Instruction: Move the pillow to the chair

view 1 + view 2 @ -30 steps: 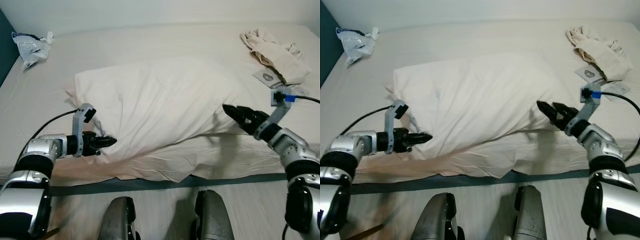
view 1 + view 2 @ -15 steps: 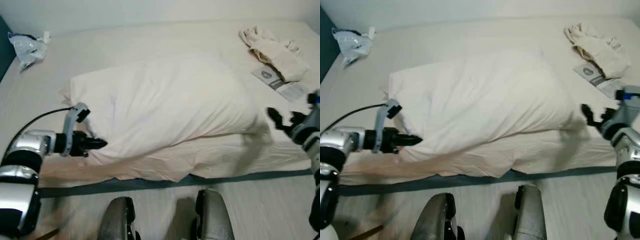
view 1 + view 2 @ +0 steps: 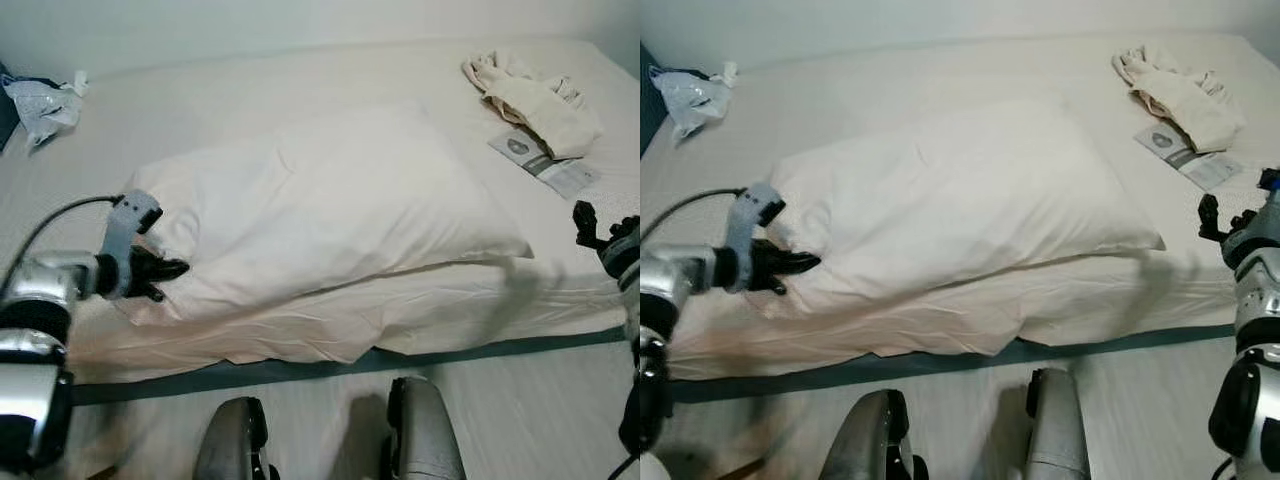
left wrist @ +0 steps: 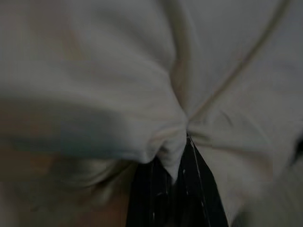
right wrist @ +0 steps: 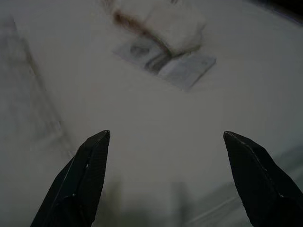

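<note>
A large cream pillow [image 3: 330, 215] lies across the near part of the bed [image 3: 300, 90]. My left gripper [image 3: 165, 270] is at the pillow's left corner and is shut on a pinch of its fabric [image 4: 173, 156]. My right gripper [image 3: 1223, 215] hovers open above the sheet, to the right of the pillow and apart from it, its two fingers [image 5: 85, 175] spread wide.
A crumpled beige cloth [image 3: 530, 95] and a printed leaflet [image 3: 545, 168] lie at the bed's back right. A plastic bag [image 3: 40, 100] sits at the back left. The bed's near edge [image 3: 300, 368] runs just in front of my legs [image 3: 320, 440].
My right gripper has pulled away from the pillow's right end, out to the right. The left gripper has stayed closed on the pillow's left corner. The camera has shifted slightly.
</note>
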### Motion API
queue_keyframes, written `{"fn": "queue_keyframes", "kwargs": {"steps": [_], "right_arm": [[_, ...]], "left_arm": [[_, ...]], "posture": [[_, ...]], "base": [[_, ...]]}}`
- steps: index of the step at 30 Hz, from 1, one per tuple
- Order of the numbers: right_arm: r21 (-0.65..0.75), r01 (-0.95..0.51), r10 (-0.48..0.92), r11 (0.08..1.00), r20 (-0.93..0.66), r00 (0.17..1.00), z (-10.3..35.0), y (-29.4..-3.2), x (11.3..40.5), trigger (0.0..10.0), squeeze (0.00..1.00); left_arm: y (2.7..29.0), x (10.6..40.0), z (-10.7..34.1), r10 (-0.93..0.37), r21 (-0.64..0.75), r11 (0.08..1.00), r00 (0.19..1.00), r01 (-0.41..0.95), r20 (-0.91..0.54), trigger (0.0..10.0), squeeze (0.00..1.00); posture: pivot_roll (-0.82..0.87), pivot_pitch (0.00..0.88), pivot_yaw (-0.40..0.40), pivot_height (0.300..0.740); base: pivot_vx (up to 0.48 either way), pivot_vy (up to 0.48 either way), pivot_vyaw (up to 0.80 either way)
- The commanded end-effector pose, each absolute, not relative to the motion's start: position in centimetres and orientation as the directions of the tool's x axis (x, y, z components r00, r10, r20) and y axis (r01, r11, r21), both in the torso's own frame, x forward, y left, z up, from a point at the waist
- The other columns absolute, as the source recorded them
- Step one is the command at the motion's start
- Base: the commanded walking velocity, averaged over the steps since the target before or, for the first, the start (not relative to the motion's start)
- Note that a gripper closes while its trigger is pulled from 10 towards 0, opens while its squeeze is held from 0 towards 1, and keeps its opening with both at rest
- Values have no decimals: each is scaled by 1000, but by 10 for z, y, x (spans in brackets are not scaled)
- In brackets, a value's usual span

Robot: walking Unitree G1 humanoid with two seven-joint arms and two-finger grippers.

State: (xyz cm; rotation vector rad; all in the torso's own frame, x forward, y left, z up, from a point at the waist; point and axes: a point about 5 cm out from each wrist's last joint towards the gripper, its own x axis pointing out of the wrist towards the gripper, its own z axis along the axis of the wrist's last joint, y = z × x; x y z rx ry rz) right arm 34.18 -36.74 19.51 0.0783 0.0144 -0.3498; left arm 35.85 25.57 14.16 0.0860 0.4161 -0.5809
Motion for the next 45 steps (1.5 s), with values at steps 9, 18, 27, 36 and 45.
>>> {"fn": "queue_keyframes", "kwargs": {"steps": [9, 18, 27, 36, 45], "right_arm": [[311, 51, -3, 949, -154, 988, 148, -307, 357, 10000, 1000], [405, 65, 12, 912, -185, 983, 130, -296, 355, 10000, 1000], [782, 194, -127, 592, -147, 981, 138, -297, 361, 10000, 0], [603, 348, -337, 718, -136, 932, 149, -340, 345, 10000, 0], [466, 523, -494, 714, -195, 848, 146, -380, 318, 10000, 0]], "left_arm": [[226, 359, 117, -453, -201, 888, 862, 414, -226, 0, 0], [213, 352, 109, -386, -195, 914, 912, 357, -140, 0, 0], [206, 344, 103, -335, -210, 928, 935, 307, -113, 0, 0], [204, 339, 106, -345, -179, 929, 932, 323, -110, 0, 0], [213, 341, 112, -327, -165, 937, 938, 307, -113, 0, 0]], "posture": [[38, 305, 66, 586], [54, 304, 54, 586], [57, 305, 51, 586], [68, 316, 45, 586], [68, 326, 63, 586]], "base": [[0, 0, 0], [0, 0, 0], [0, 0, 0], [0, 0, 0], [0, 0, 0]]}}
